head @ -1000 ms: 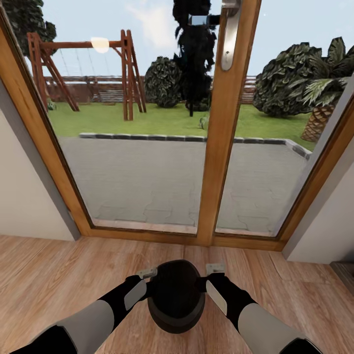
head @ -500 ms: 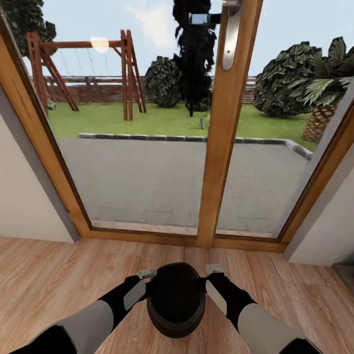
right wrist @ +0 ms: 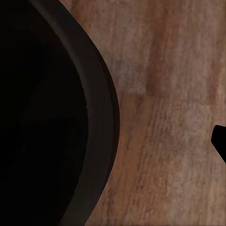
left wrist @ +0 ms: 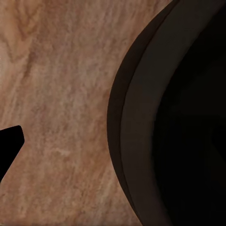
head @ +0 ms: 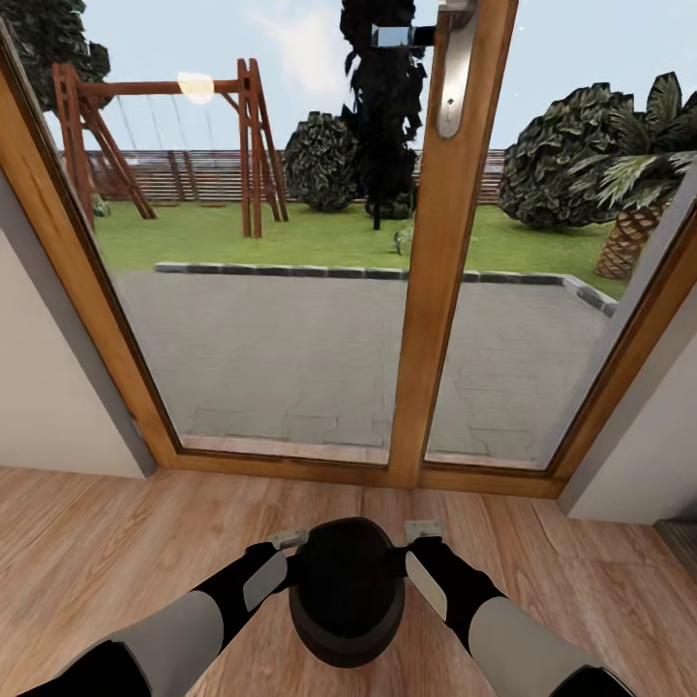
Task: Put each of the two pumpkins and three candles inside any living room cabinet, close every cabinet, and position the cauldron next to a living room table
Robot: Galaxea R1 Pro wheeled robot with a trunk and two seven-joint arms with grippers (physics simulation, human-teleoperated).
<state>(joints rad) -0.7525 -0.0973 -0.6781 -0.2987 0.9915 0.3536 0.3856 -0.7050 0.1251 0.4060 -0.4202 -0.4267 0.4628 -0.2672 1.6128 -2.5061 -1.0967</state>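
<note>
The black cauldron (head: 347,590) is low in the head view, over the wooden floor between my two forearms. My left gripper (head: 289,540) is against its left side and my right gripper (head: 420,532) against its right side. In the left wrist view the cauldron's rim (left wrist: 136,122) curves close by, and one dark fingertip (left wrist: 10,141) stands apart from it with bare floor between. The right wrist view mirrors this, with the rim (right wrist: 101,108) and a fingertip (right wrist: 220,141) well clear of it. Each gripper's other finger is lost against the black pot. Pumpkins, candles, cabinet and table are out of view.
A wooden-framed glass door (head: 440,290) stands straight ahead, close by, with a metal handle (head: 452,77) at its top. Through it lie a paved patio, a lawn and a swing frame. Pale walls (head: 48,387) flank the door on both sides.
The cauldron and both arms have barely shifted, sitting only slightly lower in the picture. The door and floor hold their place.
</note>
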